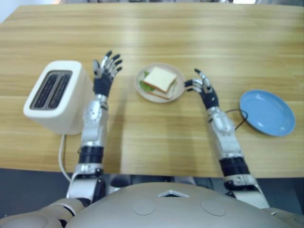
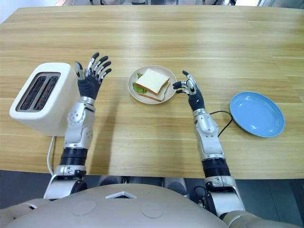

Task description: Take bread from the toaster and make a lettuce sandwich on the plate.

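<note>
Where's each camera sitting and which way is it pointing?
Left eye view: on the head, facing forward and down at the table; both forearms show, left robot hand by the toaster, right robot hand beside the sandwich.
Right eye view: same head, slightly to the right, same aim, same arms.
Shared: the whole scene, blue plate included.
</note>
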You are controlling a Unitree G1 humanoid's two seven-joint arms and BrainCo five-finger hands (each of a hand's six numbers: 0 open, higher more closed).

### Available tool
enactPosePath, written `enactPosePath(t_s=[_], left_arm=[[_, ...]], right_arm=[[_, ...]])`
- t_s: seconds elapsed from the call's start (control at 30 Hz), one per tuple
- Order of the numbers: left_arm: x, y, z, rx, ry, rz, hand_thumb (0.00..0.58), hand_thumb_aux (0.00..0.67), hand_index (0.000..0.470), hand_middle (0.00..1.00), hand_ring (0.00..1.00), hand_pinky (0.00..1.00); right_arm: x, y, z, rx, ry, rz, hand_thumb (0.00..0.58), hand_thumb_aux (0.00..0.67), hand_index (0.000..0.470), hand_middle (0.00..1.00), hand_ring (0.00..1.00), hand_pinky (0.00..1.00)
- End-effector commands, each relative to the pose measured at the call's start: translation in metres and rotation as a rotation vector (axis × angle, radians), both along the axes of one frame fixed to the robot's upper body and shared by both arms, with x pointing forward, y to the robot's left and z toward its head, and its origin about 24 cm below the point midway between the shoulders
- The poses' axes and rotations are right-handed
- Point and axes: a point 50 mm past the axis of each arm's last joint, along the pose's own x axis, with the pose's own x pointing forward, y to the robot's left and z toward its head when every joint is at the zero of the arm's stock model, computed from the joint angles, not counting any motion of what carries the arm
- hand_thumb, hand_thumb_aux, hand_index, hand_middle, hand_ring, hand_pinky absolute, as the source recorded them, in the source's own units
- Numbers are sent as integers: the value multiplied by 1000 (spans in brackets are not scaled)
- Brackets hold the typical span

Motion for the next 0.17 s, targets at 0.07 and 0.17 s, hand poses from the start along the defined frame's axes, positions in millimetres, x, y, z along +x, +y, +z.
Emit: enactPosePath(t_s=[0.07,0.17], left_arm=[[0,-15,-22,-5,74,32,0,0,0,0,0,0],[-1,-16,-29,13,80,30,0,0,0,0,0,0]], right_arm=[[-4,10,-20,57,75,-15,0,0,0,0,0,0],[-5,14,-32,111,109,-39,0,0,0,0,0,0]])
